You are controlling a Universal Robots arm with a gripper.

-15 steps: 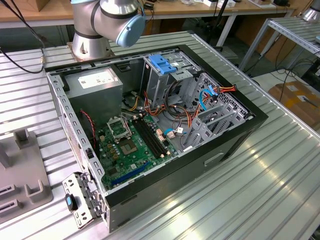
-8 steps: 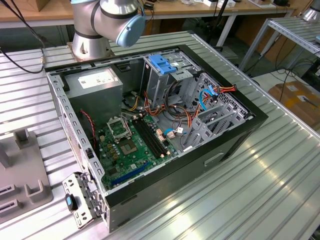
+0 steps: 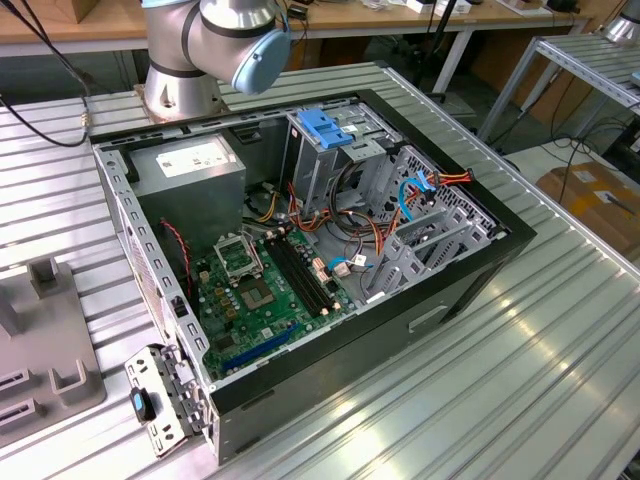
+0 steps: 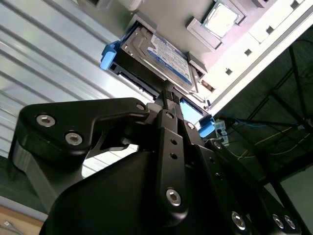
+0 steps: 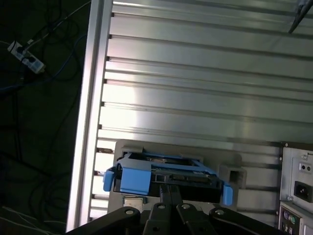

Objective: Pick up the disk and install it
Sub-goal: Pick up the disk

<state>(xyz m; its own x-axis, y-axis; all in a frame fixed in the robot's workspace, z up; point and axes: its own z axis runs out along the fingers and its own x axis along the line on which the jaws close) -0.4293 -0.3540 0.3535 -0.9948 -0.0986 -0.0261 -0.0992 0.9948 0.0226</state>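
The ribbed metal surface carries an open computer case lying on its side. Inside the case are a grey power-supply box, a green motherboard and a metal drive cage with a blue handle. The arm's base stands just behind the case.

In the second wrist view the disk shows its label in a blue plastic carrier. The carrier is seated on a grey holder on the surface, outside the case. The pincer hangs right at the disk's near edge. Its fingers are drawn together with no gap showing between them, and it seems to have hold of nothing.

By my reading, the task is barely begun. The disk has not been lifted, and I see no disk in the case's bays, so both the pick-up and the fitting remain.

Much is hidden. The pincer's own linkages cover the disk's near end and part of the carrier, so I cannot tell whether the tips touch it or stop just short. In the first wrist view the carrier's front hides most of the disk's body.
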